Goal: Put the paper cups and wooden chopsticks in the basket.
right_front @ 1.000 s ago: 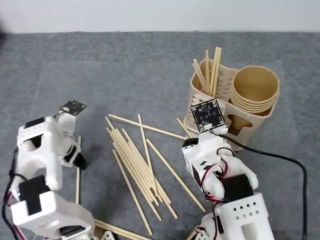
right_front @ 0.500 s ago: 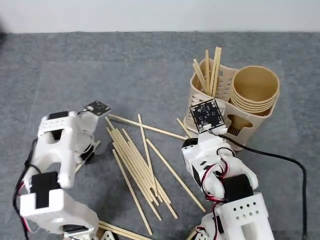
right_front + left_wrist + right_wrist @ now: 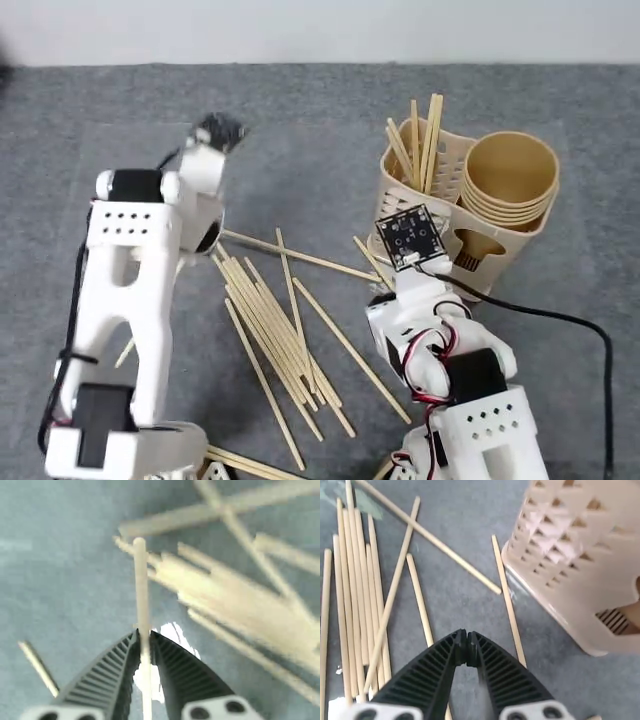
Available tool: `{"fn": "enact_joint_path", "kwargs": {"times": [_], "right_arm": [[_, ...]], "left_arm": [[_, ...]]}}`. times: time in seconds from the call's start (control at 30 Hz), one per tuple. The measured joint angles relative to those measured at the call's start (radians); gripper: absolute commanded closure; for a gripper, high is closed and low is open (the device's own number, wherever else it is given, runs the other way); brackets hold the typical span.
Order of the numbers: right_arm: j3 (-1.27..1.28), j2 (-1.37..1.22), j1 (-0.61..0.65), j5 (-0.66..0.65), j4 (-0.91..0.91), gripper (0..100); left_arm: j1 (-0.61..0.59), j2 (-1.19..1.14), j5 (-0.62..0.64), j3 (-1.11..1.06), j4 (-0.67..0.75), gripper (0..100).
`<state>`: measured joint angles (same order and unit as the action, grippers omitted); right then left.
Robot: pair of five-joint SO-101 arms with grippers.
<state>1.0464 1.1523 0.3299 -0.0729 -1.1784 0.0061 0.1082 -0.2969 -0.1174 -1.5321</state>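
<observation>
At the left of the grey felt table point(image 3: 300, 120), the left gripper point(image 3: 143, 636) clamps one pale wooden chopstick point(image 3: 140, 580), raised by the scattered pile of loose wooden chopsticks point(image 3: 275, 330). Mid-table, the right gripper point(image 3: 466, 642) is pinched shut on nothing, so the carry should pass clear of it, then tip the stick upright into the beige lattice plastic basket point(image 3: 570, 555), beside the stacked tan paper cups point(image 3: 510, 175).

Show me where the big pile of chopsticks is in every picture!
High view: the chopstick pile lies on the grey table between the two arms.
Left wrist view: the chopstick pile is just past the left claw, which grips one chopstick.
Right wrist view: the chopstick pile lies beside the shut right claw, opposite the basket.
Shared landmark: the grey table.
</observation>
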Motion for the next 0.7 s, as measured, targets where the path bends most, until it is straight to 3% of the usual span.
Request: {"fn": "enact_joint_path", "kwargs": {"times": [0.17,0.33,0.47,0.7], "right_arm": [[0.0,0.0,-0.003,0.0,-0.052,98.8],[0.0,0.0,-0.063,0.0,-0.072,98.8],[0.049,0.0,-0.13,0.0,-0.06,98.8],[0.161,0.0,-0.143,0.0,0.029,98.8]], "left_arm": [[0.097,0.066,0.18,0.206,0.014,99],[0.213,0.075,0.331,0.348,0.121,99],[0.302,0.075,0.439,0.387,0.285,99],[0.391,0.075,0.535,0.379,0.683,99]]}}
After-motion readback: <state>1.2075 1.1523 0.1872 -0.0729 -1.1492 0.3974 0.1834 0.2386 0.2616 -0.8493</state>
